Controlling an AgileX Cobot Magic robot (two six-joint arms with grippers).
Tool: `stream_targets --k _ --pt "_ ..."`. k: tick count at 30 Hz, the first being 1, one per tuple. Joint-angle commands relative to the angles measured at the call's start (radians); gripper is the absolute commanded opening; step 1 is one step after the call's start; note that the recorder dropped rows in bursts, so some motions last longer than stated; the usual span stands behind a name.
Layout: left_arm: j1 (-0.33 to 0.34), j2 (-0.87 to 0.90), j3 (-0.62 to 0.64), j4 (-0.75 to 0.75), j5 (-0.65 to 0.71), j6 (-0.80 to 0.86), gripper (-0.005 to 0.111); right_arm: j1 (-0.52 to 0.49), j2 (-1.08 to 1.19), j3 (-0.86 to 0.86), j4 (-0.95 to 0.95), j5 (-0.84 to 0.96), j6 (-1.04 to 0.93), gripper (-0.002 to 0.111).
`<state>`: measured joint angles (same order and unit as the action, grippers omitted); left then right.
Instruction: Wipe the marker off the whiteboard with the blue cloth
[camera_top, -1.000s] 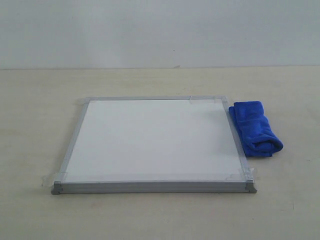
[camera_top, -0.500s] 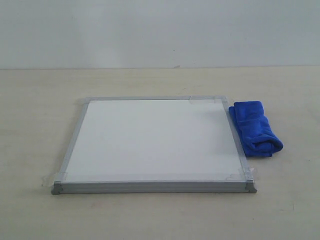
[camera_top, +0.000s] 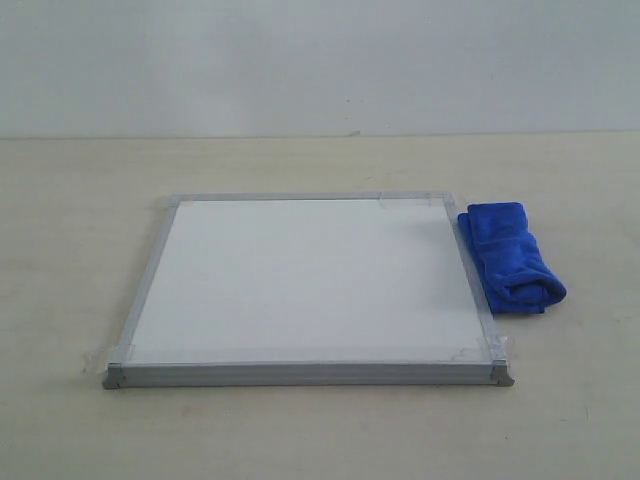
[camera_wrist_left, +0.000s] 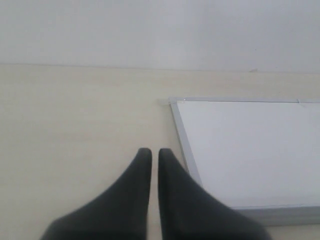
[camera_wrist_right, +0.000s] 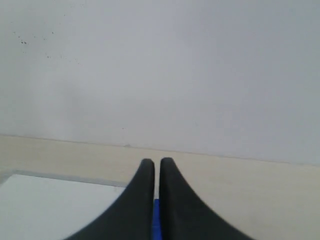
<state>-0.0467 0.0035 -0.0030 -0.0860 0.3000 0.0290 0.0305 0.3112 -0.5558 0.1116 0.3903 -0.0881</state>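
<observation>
The whiteboard (camera_top: 300, 280) lies flat on the table, silver-framed with clear tape at its corners. Its white face shows no red marker line in any view. Just off its right edge, resting on the table, lies the folded blue cloth (camera_top: 510, 258). Neither arm appears in the exterior view. My left gripper (camera_wrist_left: 151, 152) is shut and holds nothing, hovering over bare table beside the whiteboard (camera_wrist_left: 250, 150). My right gripper (camera_wrist_right: 154, 161) is shut too. A sliver of the blue cloth (camera_wrist_right: 156, 220) shows through the slit between its fingers, below them, with the whiteboard (camera_wrist_right: 50, 205) to one side.
The table (camera_top: 80, 200) is pale beige wood and runs back to a plain grey-white wall (camera_top: 320, 60). Bare tabletop surrounds the board except at its right edge, where the cloth lies.
</observation>
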Motion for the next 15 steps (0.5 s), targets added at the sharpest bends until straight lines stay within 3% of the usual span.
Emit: stream_targets --k 1,8,15 --pt "0.003 -0.003 0.003 0.001 -0.007 0.002 0.005 0.001 -0.097 0.228 -0.013 -0.176 -0.060 0.000" --pt "0.003 -0.003 0.003 0.001 -0.007 0.002 0.005 0.001 -0.170 0.488 -0.017 -0.323 -0.097 0.000" --pt "0.003 -0.003 0.003 0.001 -0.007 0.002 0.005 0.001 -0.285 0.556 -0.017 -0.270 -0.093 0.000"
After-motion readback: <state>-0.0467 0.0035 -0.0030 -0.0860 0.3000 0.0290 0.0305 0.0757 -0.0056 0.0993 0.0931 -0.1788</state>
